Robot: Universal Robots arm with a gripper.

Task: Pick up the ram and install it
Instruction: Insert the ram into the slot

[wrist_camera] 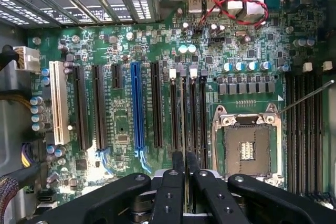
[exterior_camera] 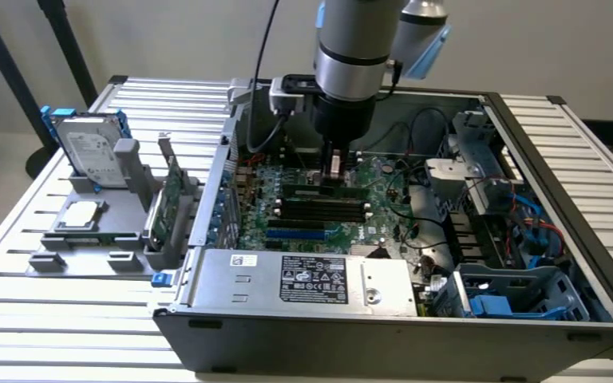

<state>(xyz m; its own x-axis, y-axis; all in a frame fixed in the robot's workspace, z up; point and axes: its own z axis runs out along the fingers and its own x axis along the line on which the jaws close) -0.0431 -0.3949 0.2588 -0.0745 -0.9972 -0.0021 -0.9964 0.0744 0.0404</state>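
The gripper [exterior_camera: 334,174] is clenching on the ram [exterior_camera: 306,191] — pinching its upper edge between nearly closed fingers [wrist_camera: 176,182]. It is holding the ram low inside the case [exterior_camera: 562,199], at the slots [exterior_camera: 322,209] on the board [wrist_camera: 121,51]. Whether the ram is seating fully cannot be told.

Handling, as judged: the ram is behaving as a light, thin, stiff stick. It is not tolerating bending or twisting, and its chips and contact edge are fragile. The grip is best taking the two flat faces near mid-length along the top edge — keeping clear of the contacts and staying square to the slot.
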